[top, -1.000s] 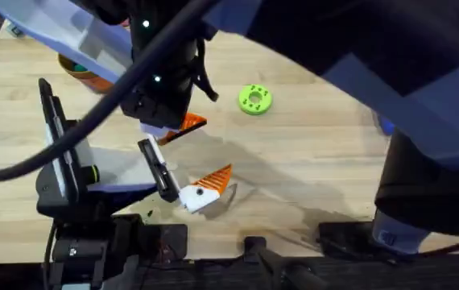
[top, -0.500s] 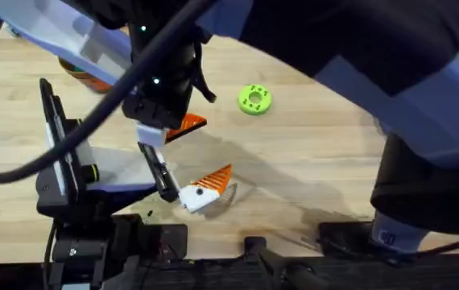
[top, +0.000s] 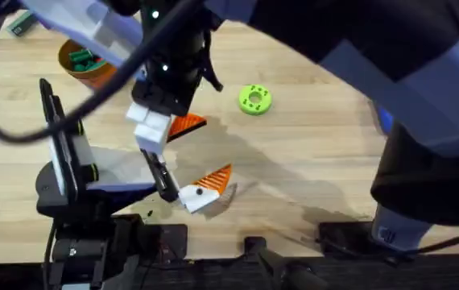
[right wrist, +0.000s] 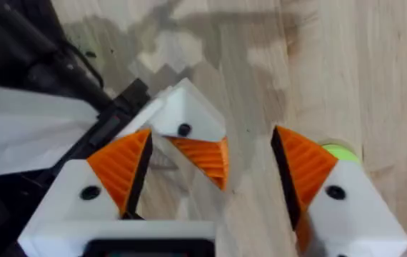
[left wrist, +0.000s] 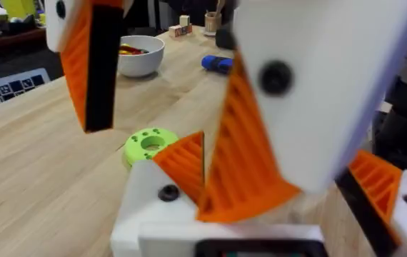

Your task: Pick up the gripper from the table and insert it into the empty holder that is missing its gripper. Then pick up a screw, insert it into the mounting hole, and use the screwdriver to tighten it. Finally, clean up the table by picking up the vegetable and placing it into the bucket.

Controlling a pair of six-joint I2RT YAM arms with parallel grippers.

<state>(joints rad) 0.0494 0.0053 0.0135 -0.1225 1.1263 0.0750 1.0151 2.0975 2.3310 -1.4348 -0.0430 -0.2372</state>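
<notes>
Over the wooden table (top: 310, 169), seen from overhead, the right arm reaches across from the lower right, and its white-and-orange right pincer (top: 173, 129) hangs just above the left pincer (top: 213, 185). The lime-green round plastic holder (top: 254, 99) lies near them, touched by neither. The round orange bucket (top: 84, 66) stands at the far left with dark green pieces inside.

In the left wrist view, the left pincer's own orange ribbed pads (left wrist: 183, 164) stand wide apart, released and empty. The right pincer's fingers (left wrist: 282, 78) hang between and above them. Beyond lies the holder (left wrist: 150, 143). Farther off are a white bowl (left wrist: 150, 61) and the blue cylindrical screwdriver (left wrist: 216, 64), lying untouched.

In the right wrist view, the right pincer (right wrist: 210, 171) is likewise spread, grasping nothing. One white, orange-padded finger (right wrist: 189, 132) of the left pincer sits between its fingers. An edge of the holder (right wrist: 339, 151) peeks past.

By my judgement the task is partly done: the finger is in the left pincer with its screw in the hole; tightening and clean-up look outstanding.
</notes>
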